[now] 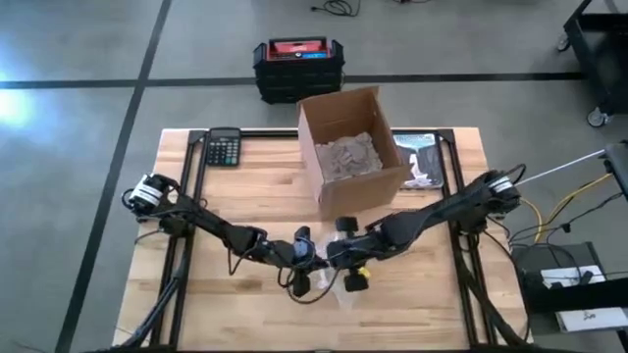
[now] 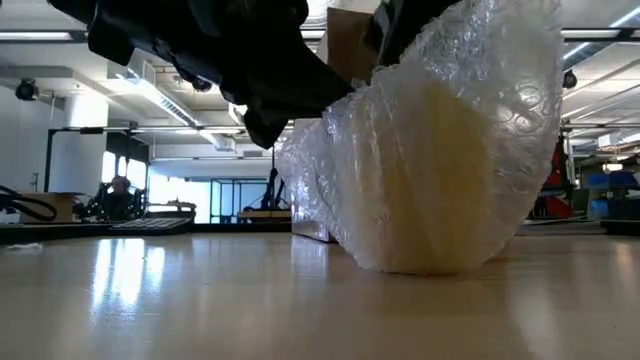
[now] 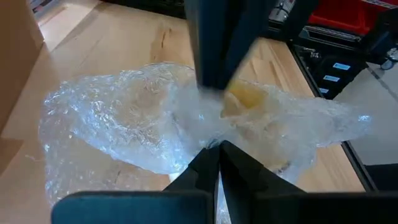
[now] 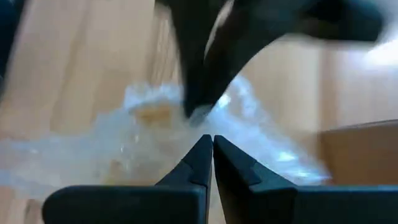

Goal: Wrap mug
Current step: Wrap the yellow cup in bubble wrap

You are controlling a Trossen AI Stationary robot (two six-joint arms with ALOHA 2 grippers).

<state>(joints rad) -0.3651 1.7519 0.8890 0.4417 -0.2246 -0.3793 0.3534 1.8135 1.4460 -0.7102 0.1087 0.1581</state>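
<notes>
Evidently the wrapping is well advanced: the mug [image 2: 440, 170], near the table's [image 1: 245, 196] front edge, is swathed in bubble wrap [image 3: 124, 124] pinched by the closed left gripper [image 3: 219, 149] and right gripper [image 4: 212, 144], so tucking loose ends is probably called for next.

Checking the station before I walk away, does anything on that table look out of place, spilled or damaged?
Nothing looks spilled or broken. The bubble wrap bunches loosely around the yellow mug, with a loose tail trailing across the table, as expected mid-wrap. Both the left gripper and right gripper are pinched shut on the wrap.
</notes>
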